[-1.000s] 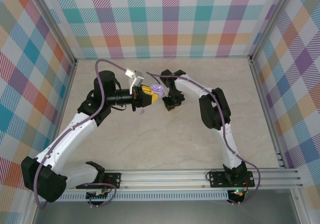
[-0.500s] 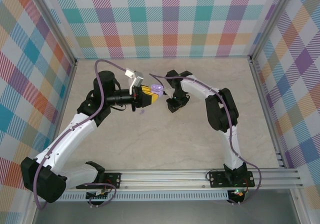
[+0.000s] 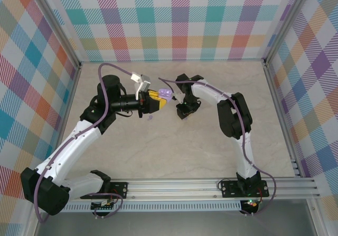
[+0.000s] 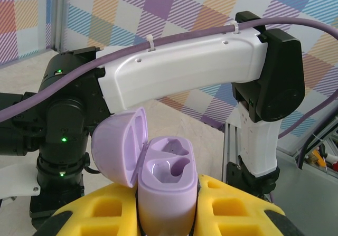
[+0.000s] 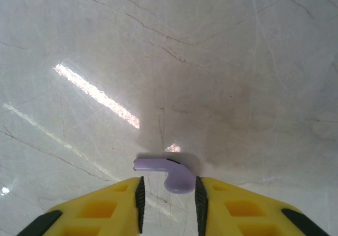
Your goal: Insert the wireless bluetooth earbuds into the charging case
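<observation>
Left gripper [image 3: 158, 98] pinches a lilac case [image 4: 166, 178] between its yellow fingers, lid swung open, both wells empty. That arm rises from the near-left corner, bends at the elbow and lies level, pointing right. The right arm arcs up and leftward, wrist turned down at the table [image 3: 158, 157]. Right gripper [image 5: 169, 188] has its jaws slightly parted, with a lilac bud [image 5: 177, 179] lying on the marble between the tips. A second bud [image 3: 150, 118] lies just below the left gripper. The grippers are near each other, apart. Bare table spreads toward the rail [image 3: 211, 186] and right wall [image 3: 296, 88].
</observation>
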